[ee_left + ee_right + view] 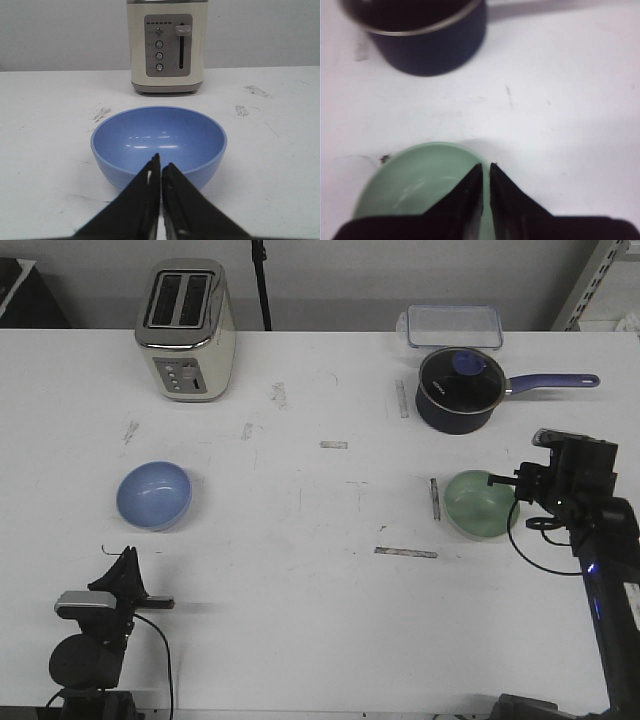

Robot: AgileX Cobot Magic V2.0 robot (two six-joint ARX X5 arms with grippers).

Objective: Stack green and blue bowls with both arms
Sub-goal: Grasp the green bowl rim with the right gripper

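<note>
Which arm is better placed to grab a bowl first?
Right. The right gripper is already over the green bowl rim, jaws shut. The left gripper sits short of the blue bowl, also shut.

Not much can actually be read here. No printed mark shows on the side of the navy saucepan, at about 1 o'clock from the table's middle in the front view. Small markings are printed beside the round buttons on the toaster in the left wrist view, and they're blurred past reading. No other text, number or sign can be read.
</note>
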